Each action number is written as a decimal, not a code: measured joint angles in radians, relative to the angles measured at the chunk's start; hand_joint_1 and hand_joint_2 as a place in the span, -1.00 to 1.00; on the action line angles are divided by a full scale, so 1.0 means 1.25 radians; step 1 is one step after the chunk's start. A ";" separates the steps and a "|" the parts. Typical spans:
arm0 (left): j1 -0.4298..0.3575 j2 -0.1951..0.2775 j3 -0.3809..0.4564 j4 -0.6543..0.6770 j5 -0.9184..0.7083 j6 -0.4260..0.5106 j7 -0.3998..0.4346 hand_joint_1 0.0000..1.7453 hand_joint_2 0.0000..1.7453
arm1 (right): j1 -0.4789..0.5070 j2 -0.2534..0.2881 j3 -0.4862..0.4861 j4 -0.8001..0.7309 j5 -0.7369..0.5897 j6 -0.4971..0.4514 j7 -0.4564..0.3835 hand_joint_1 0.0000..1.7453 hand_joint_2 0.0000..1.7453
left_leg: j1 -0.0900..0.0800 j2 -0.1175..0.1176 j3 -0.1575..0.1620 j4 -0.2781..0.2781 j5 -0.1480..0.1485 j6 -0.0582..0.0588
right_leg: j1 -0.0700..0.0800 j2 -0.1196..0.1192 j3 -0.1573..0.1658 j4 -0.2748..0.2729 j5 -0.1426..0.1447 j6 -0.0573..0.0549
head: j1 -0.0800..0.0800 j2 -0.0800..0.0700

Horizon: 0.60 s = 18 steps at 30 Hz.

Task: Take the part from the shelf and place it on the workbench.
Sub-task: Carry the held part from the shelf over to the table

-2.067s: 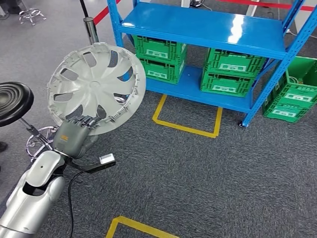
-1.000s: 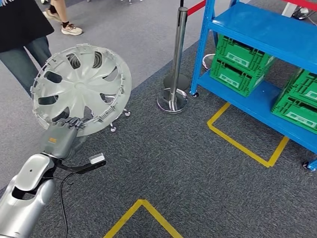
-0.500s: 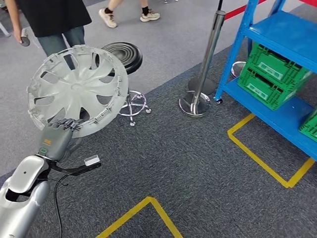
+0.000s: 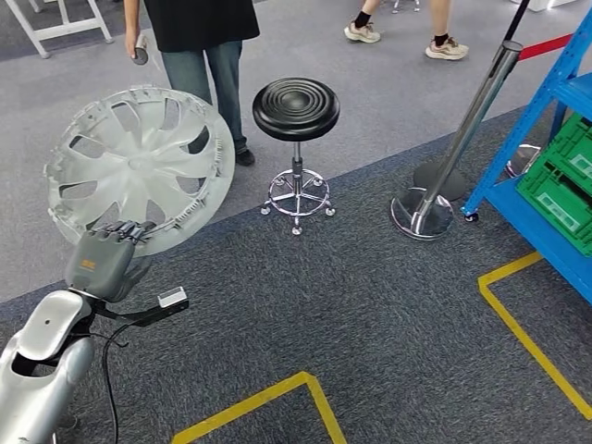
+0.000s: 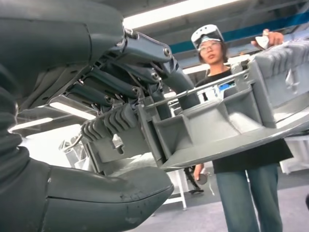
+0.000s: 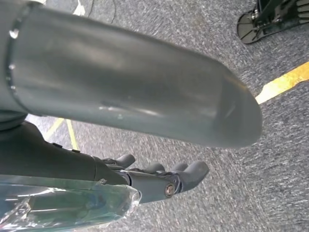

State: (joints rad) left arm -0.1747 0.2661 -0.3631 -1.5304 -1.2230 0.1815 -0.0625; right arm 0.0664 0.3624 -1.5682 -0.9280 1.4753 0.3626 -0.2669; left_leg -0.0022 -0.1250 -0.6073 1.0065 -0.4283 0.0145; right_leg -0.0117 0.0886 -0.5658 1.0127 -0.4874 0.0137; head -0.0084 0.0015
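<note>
Hubcap (image 4: 140, 166) is the task's part: a pale grey plastic wheel cover with curved slots and a ring of small clips round its rim, held up in the air well above the dark grey carpet (image 4: 391, 333) and tilted so that its ribbed inner face looks toward the head camera. The left hand (image 4: 101, 259) grips it at the lower edge, with the fingers (image 5: 109, 89) laid over the rim and the thick thumb (image 5: 109, 198) under it, clamped on the ribbed edge as the left wrist view shows close up. Just beyond the hubcap stands a person (image 4: 203, 37) in a black top and jeans, partly hidden behind its upper right edge and holding a small object in one hand. To the right of the hubcap stands a black round stool (image 4: 296, 109) on a chrome base with castors, and further right a chrome barrier post (image 4: 464, 139) rises from a round foot. Farthest from the hubcap, at the right edge, stands a blue shelf (image 4: 537, 231) with a green crate (image 4: 559, 185) on its lower board. Yellow tape lines (image 4: 279, 398) mark the carpet below and to the right of the hubcap. The right hand (image 6: 160, 181) hangs over the carpet with its fingers apart and slightly curled, holding nothing.
</note>
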 joint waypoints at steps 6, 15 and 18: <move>0.010 0.009 0.004 0.000 0.000 0.000 -0.002 1.00 1.00 | -0.001 0.000 0.000 0.001 0.006 -0.006 -0.001 -1.00 -1.00 | 0.005 0.077 -0.074 0.140 -0.074 -0.026 | 0.000 -0.063 0.016 -0.017 0.003 -0.018 | -0.006 0.000; 0.024 0.017 0.019 0.000 0.004 0.005 -0.003 1.00 1.00 | -0.002 0.000 0.000 0.004 0.013 -0.008 0.002 -1.00 -1.00 | 0.007 0.157 -0.007 0.014 -0.007 -0.023 | 0.010 -0.158 0.036 -0.013 -0.025 0.005 | -0.005 0.000; 0.032 0.021 0.028 -0.001 0.005 0.009 -0.003 1.00 1.00 | -0.007 0.000 0.000 0.005 0.017 -0.007 -0.001 -1.00 -1.00 | 0.007 0.128 -0.008 0.009 -0.007 -0.003 | 0.005 -0.158 0.037 -0.002 -0.042 0.016 | -0.003 0.000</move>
State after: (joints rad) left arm -0.1349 0.2921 -0.3285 -1.5314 -1.2170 0.1923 -0.0664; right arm 0.0577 0.3629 -1.5677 -0.9217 1.4965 0.3540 -0.2684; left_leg 0.0064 0.0348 -0.6170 1.0180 -0.4368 0.0103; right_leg -0.0050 -0.1084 -0.5199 1.0105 -0.5398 0.0343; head -0.0119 0.0015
